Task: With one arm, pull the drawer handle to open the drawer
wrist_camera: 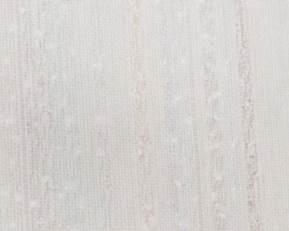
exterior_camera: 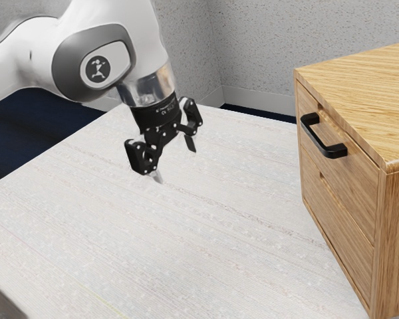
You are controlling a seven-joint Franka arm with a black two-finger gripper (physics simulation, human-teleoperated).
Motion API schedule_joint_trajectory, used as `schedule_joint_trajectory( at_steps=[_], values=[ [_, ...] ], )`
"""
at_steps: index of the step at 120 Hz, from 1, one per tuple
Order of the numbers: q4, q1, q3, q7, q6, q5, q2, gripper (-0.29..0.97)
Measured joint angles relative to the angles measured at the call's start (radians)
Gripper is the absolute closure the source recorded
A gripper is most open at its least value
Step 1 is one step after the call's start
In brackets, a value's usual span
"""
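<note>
A light wooden cabinet (exterior_camera: pixel 366 93) stands at the exterior view's right. Its top drawer (exterior_camera: pixel 342 174) looks shut and carries a black bar handle (exterior_camera: pixel 322 136) on its front. My black gripper (exterior_camera: pixel 175 161) hangs over the whitish tabletop (exterior_camera: pixel 186 246) well to the left of the handle, pointing down. Its two fingers stand apart with nothing between them, so it is open. Under my hand in the wrist view lies the pale, streaked tabletop (wrist_camera: pixel 144 115).
A lower drawer front (exterior_camera: pixel 336 229) sits below the top one. A grey wall with a white skirting board (exterior_camera: pixel 253 98) runs behind the table. A dark blue floor (exterior_camera: pixel 26 133) lies past the table's left edge.
</note>
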Motion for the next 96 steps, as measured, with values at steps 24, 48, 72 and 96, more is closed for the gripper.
schedule_joint_trajectory(
  at_steps=[24,48,72,96],
  values=[
    [0.041,0.055,-0.016,0.001,0.160,-0.019,0.057,0.00],
    [-0.096,0.043,-0.074,0.011,0.289,-0.018,-0.053,0.00],
    [-0.117,-0.058,-0.087,0.061,0.366,-0.010,-0.052,0.00],
    [-0.082,-0.036,-0.090,0.165,0.411,-0.008,0.016,0.00]
  ],
)
